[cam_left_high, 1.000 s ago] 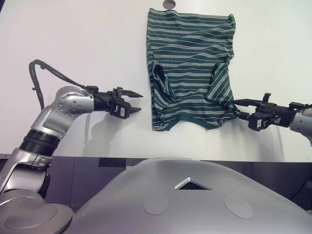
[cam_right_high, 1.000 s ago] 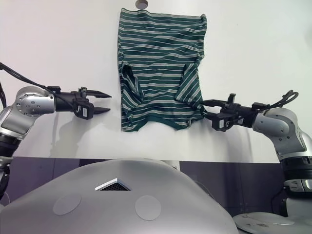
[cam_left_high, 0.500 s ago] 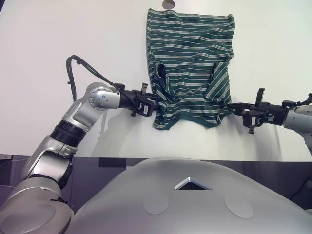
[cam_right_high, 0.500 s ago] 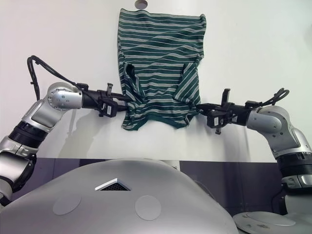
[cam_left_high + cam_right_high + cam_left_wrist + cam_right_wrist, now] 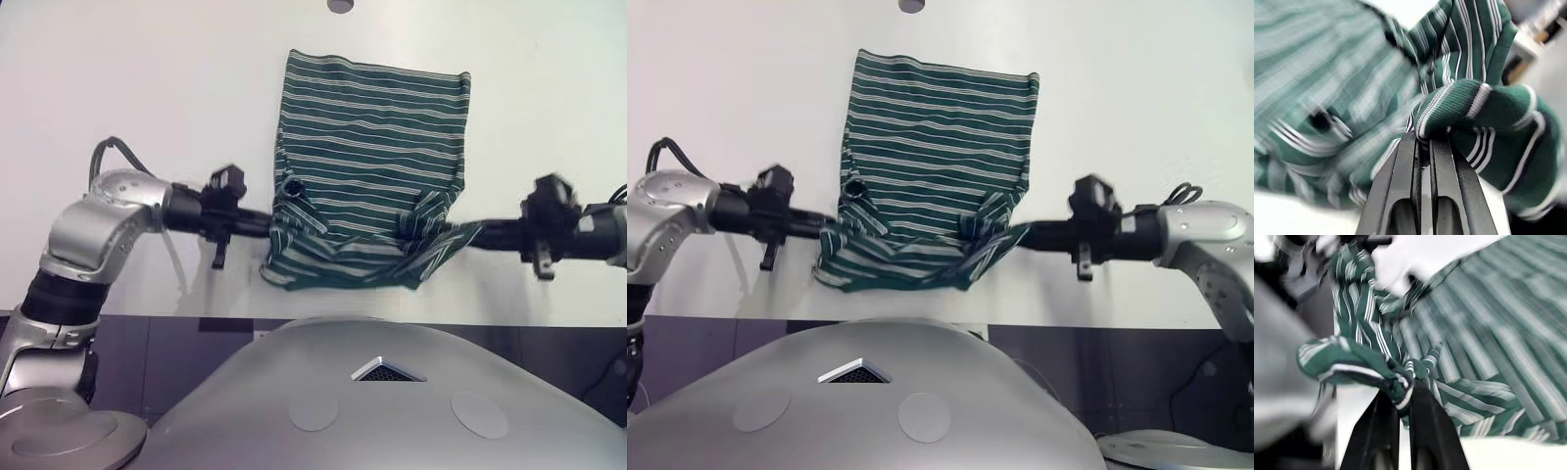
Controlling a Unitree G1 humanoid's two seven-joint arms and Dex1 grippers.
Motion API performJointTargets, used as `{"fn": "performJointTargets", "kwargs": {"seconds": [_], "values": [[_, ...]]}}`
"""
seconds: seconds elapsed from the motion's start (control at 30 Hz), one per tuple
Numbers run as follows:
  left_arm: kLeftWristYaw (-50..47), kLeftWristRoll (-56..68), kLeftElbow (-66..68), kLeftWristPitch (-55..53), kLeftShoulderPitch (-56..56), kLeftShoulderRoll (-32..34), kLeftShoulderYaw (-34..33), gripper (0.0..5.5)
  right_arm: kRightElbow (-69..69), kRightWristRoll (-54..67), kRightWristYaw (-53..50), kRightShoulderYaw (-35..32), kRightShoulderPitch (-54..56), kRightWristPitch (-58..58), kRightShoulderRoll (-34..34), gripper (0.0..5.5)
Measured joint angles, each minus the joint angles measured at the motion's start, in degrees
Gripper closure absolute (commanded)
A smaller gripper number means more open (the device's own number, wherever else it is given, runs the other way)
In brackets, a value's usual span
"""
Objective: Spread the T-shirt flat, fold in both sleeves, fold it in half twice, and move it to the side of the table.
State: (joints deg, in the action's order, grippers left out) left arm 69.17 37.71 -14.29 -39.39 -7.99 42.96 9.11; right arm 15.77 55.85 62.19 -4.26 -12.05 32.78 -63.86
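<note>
We are holding the T-shirt (image 5: 370, 147) by its near edge with both arms. Our left gripper (image 5: 276, 223) is pinching shut on striped cloth at the near-left corner, and our right gripper (image 5: 456, 235) is clamping the near-right one. The shirt is lying on the table (image 5: 147, 78), its long axis running away from us, its far edge straight ahead of both claws.

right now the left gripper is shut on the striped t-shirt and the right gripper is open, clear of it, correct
No: the right gripper is also shut on the T-shirt, as the right wrist view shows. The left gripper is shut on it, as you say.
</note>
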Motion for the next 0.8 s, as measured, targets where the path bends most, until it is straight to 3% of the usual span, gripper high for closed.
{"fn": "performJointTargets", "kwargs": {"seconds": [0.2,0.37,0.5,0.6,0.7,0.8], "values": [[-17.57,-5.4,21.95,-0.98,-17.51,-17.23,-0.41,5.48,-17.97,-2.84,-12.05,0.52,18.63,8.71,12.77,5.46],[-26.91,-11.46,47.81,9.87,-27.18,-27.2,-4.35,5.49,-38.94,-13.63,-18.59,2.67,32.84,5.66,25.01,5.46],[-29.36,-14.45,62.48,17.53,-32.48,-31.31,-6.68,5.49,-54.4,-24.04,-21.34,4.22,39.2,-0.3,28.12,5.46],[-32.26,-17.55,69.88,21.16,-34.22,-32.7,-7.62,4.77,-60.93,-27.56,-21.21,4.17,43.43,-2.33,29.82,4.74],[-36.68,-18.3,74.93,23.8,-36.08,-34.19,-10.33,4.25,-64.69,-27.99,-21.34,0.83,46.22,-2.06,33.66,4.17],[-38.87,-18.21,76.83,25.09,-36.83,-34.68,-13.3,4.25,-66.76,-26.39,-22.15,-3.7,47.85,0.73,35.71,4.17]]}}
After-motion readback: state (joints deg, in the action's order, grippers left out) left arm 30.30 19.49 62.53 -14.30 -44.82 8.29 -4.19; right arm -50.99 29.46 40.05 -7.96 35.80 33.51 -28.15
